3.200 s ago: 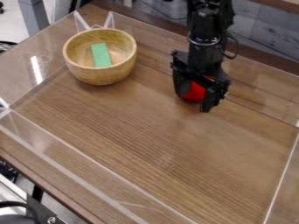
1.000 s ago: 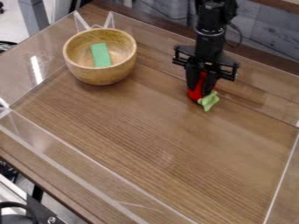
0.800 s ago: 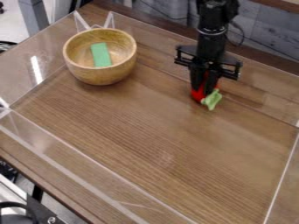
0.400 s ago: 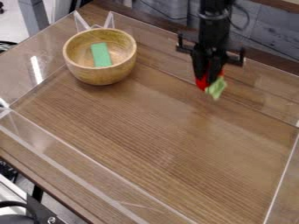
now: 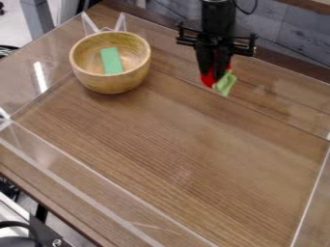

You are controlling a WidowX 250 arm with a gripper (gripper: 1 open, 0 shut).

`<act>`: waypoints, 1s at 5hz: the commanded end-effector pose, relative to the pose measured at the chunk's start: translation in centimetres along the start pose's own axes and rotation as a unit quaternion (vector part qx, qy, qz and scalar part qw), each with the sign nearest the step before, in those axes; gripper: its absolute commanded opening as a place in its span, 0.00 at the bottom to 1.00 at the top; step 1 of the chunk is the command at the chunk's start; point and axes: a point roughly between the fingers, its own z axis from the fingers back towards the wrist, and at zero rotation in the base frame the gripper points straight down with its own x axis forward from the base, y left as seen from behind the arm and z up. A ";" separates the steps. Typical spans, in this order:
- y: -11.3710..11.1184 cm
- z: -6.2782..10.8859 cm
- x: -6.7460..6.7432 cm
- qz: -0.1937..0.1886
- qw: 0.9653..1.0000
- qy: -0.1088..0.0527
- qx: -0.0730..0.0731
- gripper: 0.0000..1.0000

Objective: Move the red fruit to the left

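Observation:
The red fruit hangs above the wooden table at the back right, its light green leafy stub poking out to the lower right. My gripper points straight down from the black arm and is shut on the red fruit, which shows only as a sliver between the black fingers. The fruit is clear of the tabletop.
A wooden bowl with a flat green piece inside stands at the back left. Clear plastic walls fence the wooden table on all sides.
The gripper has closed on the red fruit, lifted it off the table and carried it slightly to the left. The bowl has not moved.

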 end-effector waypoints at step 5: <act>1.4 3.2 -1.2 0.066 0.997 -0.031 -0.001 0.00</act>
